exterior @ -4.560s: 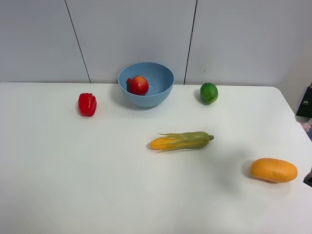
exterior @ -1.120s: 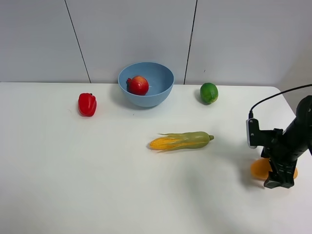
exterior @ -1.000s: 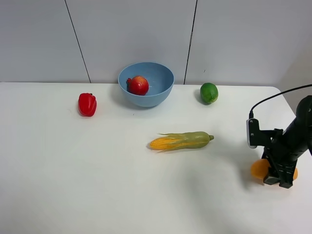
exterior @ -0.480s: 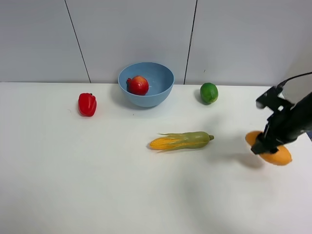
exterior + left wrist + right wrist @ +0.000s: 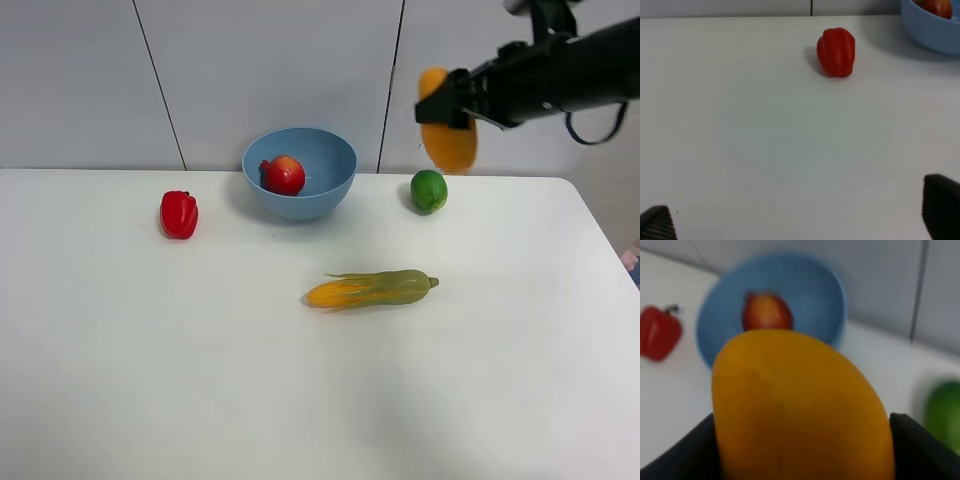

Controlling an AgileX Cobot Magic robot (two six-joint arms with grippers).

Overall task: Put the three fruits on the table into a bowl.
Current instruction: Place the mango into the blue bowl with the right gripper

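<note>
**Mango in the air, on its way to the bowl**

The mango (image 5: 452,150) has left the counter (image 5: 200,350). Half a second ago it hung low near the right edge; now the right pincer (image 5: 452,100) grips it high up, roughly above the lime (image 5: 429,190) and to the right of the bowl (image 5: 310,200). The arm has swung it up and across in one fast sweep. Nothing else has shifted: the pomegranate (image 5: 284,175) lies in the bowl, the lime sits on the counter just right of the bowl, and the pepper (image 5: 179,214) and corn cob (image 5: 372,289) lie where they were.

By my reading, one fruit is in, the second is on its way, and the lime is untouched. The mango is not yet over the bowl, so the arm must carry it further left before letting go.

The left pincer (image 5: 800,215) is empty with its fingers spread wide, held back from the pepper, facing bare counter.

Much is hard to make out. Both views of the mango are blurred. In the right wrist view it fills most of the picture, and the pincer's fingers show only as dark corners on either side of it. The right arm runs off the edge of the high view, which shows nothing of the left arm. The left wrist view cuts off the bowl and the left pincer's fingertips.
</note>
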